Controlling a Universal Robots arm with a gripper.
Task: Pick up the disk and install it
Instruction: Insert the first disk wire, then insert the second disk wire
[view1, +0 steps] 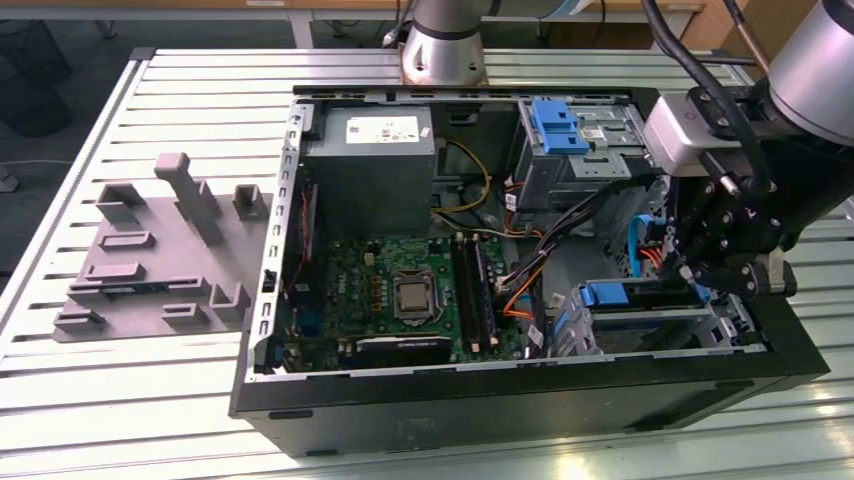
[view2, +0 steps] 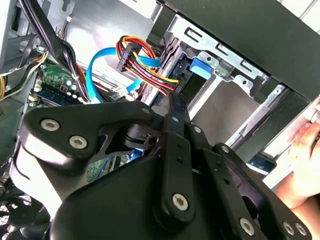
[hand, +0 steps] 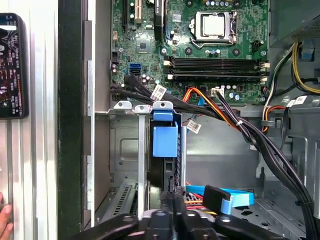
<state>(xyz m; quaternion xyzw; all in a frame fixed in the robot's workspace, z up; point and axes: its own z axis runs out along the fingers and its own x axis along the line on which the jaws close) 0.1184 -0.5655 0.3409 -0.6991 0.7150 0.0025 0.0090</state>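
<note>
Here a slatted metal tabletop (view1: 561, 70) fills the exterior view, with a strip of floor and furniture legs along the top of the frame. An open black computer case (view1: 534, 400) lies on it at centre, side panel off, showing a green motherboard (view1: 400, 290), a grey power supply box (view1: 374, 160) at upper centre and a bare blue bracket (view1: 554, 125) in the upper bay. A grey moulded fixture (view1: 154, 250) sits on the slats at the left of the frame, well apart from the case. A dark phone-like device (hand: 11, 65) lies on the slats at the left edge of the first wrist view, and a person's hand (view2: 305, 150) shows at the right edge of the second wrist view.

The disk (hand: 165, 150) stands on edge in the metal drive cage (hand: 125, 150), at lower centre of the first wrist view; mostly its blue plastic rail and tab are seen, the body dark and narrow between the cage walls. In the exterior view its blue rail (view1: 621, 293) sits in the lower-right bay.

The tool (hand: 172, 197) is just above the disk's edge, fingers drawn together with no gap, gripping nothing.
</note>
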